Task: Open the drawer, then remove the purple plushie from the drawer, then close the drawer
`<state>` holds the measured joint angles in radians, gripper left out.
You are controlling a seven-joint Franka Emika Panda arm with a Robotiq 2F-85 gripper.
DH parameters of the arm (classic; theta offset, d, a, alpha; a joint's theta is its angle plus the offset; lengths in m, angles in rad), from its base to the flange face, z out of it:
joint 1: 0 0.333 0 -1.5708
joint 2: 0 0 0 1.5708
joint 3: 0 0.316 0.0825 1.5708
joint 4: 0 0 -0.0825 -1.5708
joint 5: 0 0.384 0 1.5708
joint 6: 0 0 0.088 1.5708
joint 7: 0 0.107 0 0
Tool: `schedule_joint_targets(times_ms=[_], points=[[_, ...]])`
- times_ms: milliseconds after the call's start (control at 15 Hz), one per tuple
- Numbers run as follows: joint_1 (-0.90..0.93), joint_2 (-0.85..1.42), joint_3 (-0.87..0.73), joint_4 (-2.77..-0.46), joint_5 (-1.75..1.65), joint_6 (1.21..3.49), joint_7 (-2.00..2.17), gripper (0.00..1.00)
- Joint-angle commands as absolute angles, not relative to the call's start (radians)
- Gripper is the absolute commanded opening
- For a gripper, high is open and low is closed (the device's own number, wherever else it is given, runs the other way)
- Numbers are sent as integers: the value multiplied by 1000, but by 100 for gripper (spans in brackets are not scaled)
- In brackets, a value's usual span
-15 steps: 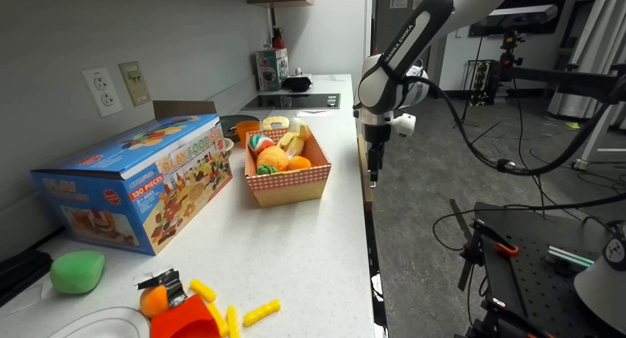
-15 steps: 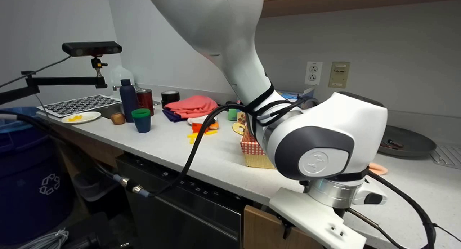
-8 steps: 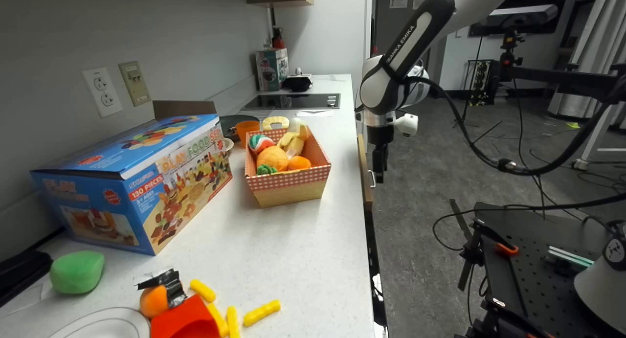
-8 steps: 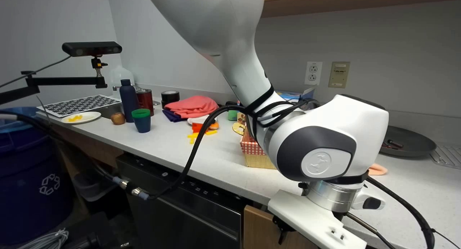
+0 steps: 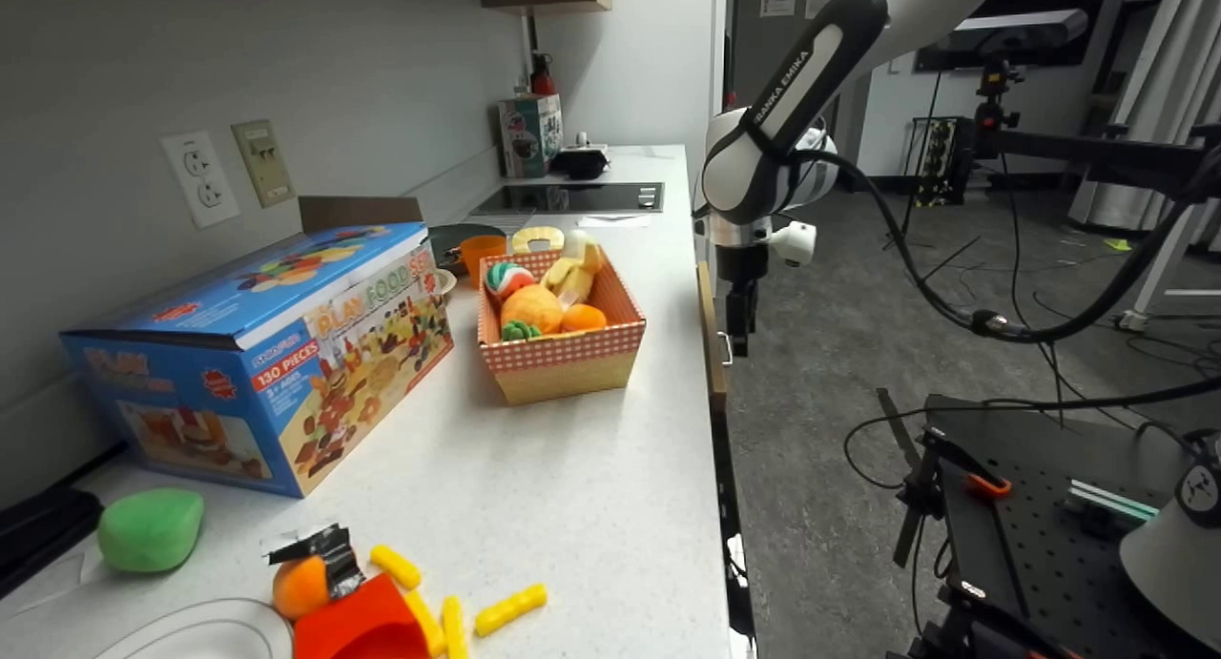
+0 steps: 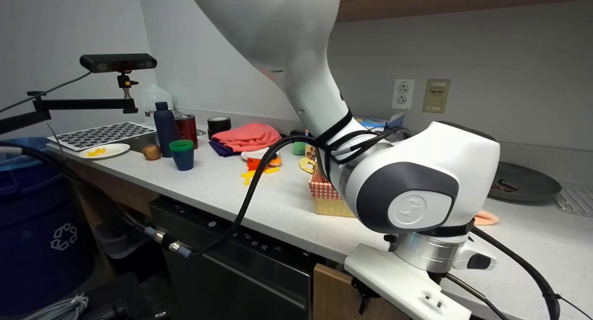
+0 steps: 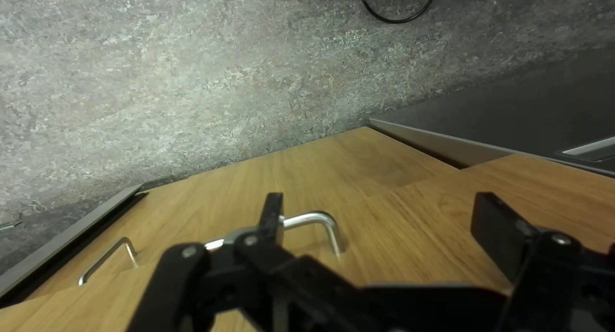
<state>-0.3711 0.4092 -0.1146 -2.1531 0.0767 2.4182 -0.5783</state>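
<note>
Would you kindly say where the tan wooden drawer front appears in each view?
In an exterior view: tan wooden drawer front, edge-on, right of centre.
In an exterior view: drawer front, bottom, right of centre, partly hidden.
Wrist view: drawer front across lower part.
Shared landmark: black appliance front beside it.

Your pale counter (image 5: 582, 487) runs along a grey wall (image 5: 382, 96) in both exterior views, with wooden cabinets (image 6: 449, 1) above. Beneath it, in an exterior view, you have a black dishwasher (image 6: 236, 273) built in. Your mottled grey floor (image 7: 192, 82), brighter at left in the wrist view, stretches in an exterior view toward a pale curtain (image 5: 1169, 77).
</note>
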Motion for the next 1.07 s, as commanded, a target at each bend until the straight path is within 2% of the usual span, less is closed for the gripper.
schedule_joint_targets(times_ms=[0, 800, 867, 1000], points=[[-365, 412, -121, -2160, 69, 2484, -544, 100], [-346, 417, -151, -2173, -38, 2617, -467, 100], [-331, 268, -154, -2276, -73, 2576, -473, 100], [-318, 237, -171, -2291, -133, 2562, -466, 100]])
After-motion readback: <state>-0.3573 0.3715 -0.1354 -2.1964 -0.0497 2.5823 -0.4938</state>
